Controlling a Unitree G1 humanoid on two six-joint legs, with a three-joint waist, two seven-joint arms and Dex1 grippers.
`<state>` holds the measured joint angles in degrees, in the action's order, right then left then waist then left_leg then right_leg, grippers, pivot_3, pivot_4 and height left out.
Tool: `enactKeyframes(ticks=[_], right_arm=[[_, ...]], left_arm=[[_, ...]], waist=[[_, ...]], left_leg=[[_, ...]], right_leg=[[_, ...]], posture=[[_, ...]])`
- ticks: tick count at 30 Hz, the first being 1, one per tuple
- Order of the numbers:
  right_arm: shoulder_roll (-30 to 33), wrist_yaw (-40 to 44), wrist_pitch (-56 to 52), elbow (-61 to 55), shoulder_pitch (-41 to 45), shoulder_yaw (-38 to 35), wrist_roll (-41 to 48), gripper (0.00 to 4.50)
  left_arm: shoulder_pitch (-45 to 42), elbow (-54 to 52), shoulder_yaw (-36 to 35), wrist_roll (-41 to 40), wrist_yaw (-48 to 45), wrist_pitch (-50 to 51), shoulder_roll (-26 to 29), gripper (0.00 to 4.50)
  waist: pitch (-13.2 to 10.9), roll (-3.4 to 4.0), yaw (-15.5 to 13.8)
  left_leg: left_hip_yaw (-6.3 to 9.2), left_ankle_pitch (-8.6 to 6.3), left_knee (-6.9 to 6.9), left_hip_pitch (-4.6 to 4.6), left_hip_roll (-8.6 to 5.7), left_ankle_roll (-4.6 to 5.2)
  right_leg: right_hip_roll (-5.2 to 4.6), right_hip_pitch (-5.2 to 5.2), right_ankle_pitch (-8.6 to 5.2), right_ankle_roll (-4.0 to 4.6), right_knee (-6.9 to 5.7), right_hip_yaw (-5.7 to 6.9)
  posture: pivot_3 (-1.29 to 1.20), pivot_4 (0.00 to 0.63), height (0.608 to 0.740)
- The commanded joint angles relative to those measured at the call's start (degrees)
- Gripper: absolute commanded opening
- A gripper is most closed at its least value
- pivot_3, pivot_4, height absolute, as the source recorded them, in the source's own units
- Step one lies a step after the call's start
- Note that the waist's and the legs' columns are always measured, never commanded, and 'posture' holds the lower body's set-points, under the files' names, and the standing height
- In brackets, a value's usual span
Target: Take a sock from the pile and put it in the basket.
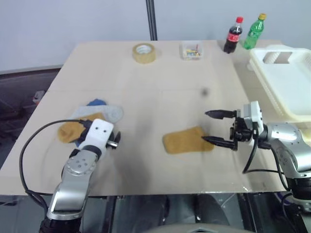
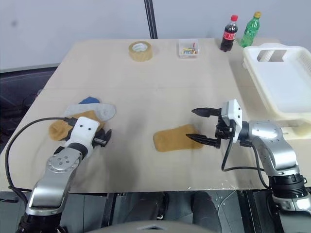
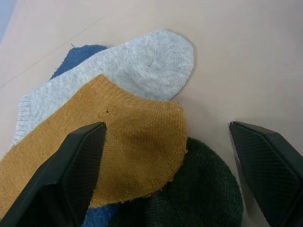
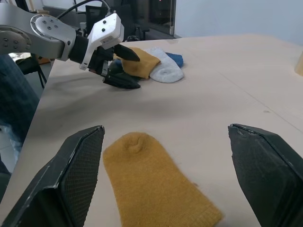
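Observation:
The pile (image 1: 92, 119) lies at the table's left: a mustard sock (image 3: 118, 142) on top, a light grey one (image 3: 142, 66), a blue one (image 3: 78, 54) and a dark green one (image 3: 199, 189). My left gripper (image 1: 112, 141) hovers at the pile's near edge, open, its fingers (image 3: 66, 175) straddling the mustard and dark green socks. A separate mustard sock (image 1: 187, 141) lies flat at mid-table. My right gripper (image 1: 215, 128) points left at its right end, open, holding nothing. The cream basket (image 2: 284, 82) stands at the table's right edge.
Along the table's far edge stand a tape roll (image 1: 144, 52), a small clear box (image 1: 191, 50), a cola bottle (image 1: 233, 35) and a green bottle (image 1: 254, 32). A black cable (image 1: 34, 141) loops from my left arm over the table's left side.

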<state>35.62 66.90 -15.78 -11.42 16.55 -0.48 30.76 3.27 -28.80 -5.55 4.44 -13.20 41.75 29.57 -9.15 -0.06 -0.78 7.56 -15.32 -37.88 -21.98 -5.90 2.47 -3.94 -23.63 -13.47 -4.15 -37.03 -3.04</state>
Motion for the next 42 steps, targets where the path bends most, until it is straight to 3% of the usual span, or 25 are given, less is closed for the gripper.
enactKeyframes(ticks=[1, 11, 14, 16, 18, 31, 42], right_arm=[[-0.15, -0.16, 0.91, -2.2, -0.16, -0.47, 0.63, 4.37], [-0.25, 0.01, 0.74, -1.95, 0.28, -0.43, 0.78, 4.37], [-0.41, 0.08, 0.88, -1.79, 0.23, -0.32, 0.72, 4.37], [-0.52, 0.12, 0.88, -1.84, 0.07, -0.29, 0.73, 4.37], [-0.61, 0.13, 0.84, -1.81, 0.08, -0.23, 0.67, 4.37], [-0.82, 0.31, 1.24, -1.5, 0.06, -0.11, 0.46, 4.37], [-1.63, 0.48, 2.08, -0.3, 0.75, 0.41, -0.17, 4.37]], left_arm=[[0.86, 0.65, 0.5, 1.36, -0.24, 1.15, 0.65, 3.69], [1.0, 0.64, 0.56, 1.61, -0.55, 1.43, 0.56, 3.69], [1.13, 0.13, 0.5, 1.43, -0.78, 1.41, 0.51, 2.74], [1.17, -0.02, 0.45, 1.67, -0.56, 1.69, 0.45, 1.71], [1.25, -0.01, 0.47, 1.97, -0.37, 1.89, 0.6, 1.17], [0.96, 0.4, 0.23, 2.78, 0.03, 0.93, 0.68, 1.17], [-3.23, 1.83, -2.67, 3.7, 3.8, -5.75, -0.5, 1.17]], waist=[[0.0, 0.0, 0.05], [0.01, 0.02, 0.02], [0.01, 0.02, 0.08], [0.01, 0.02, 0.12], [0.01, 0.02, 0.09], [0.01, 0.02, 0.09], [0.0, -0.01, -0.04]], left_leg=[[0.0, 0.0, 0.0, 0.0, 0.0, 0.0], [0.0, 0.0, 0.03, 0.02, 0.0, 0.0], [-0.01, 0.0, 0.04, 0.02, 0.0, 0.0], [-0.01, 0.0, 0.04, 0.01, 0.0, 0.0], [-0.01, 0.0, 0.07, 0.01, 0.01, 0.0], [-0.02, 0.0, 0.1, 0.01, 0.01, 0.0], [0.0, 0.04, 0.1, -0.02, 0.0, -0.07]], right_leg=[[0.0, 0.0, 0.0, 0.0, 0.0, 0.0], [0.0, 0.0, 0.0, 0.0, 0.0, -0.01], [0.0, 0.0, 0.0, 0.0, 0.0, -0.02], [0.01, 0.0, 0.0, 0.0, 0.0, -0.02], [0.01, 0.0, 0.0, 0.0, -0.01, -0.03], [0.01, -0.01, 0.0, 0.0, 0.0, -0.04], [0.0, -0.02, 0.0, 0.0, 0.01, -0.01]], posture=[[0.0, 0.15, 0.739], [0.0, 0.15, 0.739], [0.0, 0.15, 0.739], [0.0, 0.15, 0.739], [0.0, 0.15, 0.739], [0.0, 0.15, 0.739], [0.0, 0.15, 0.739]])
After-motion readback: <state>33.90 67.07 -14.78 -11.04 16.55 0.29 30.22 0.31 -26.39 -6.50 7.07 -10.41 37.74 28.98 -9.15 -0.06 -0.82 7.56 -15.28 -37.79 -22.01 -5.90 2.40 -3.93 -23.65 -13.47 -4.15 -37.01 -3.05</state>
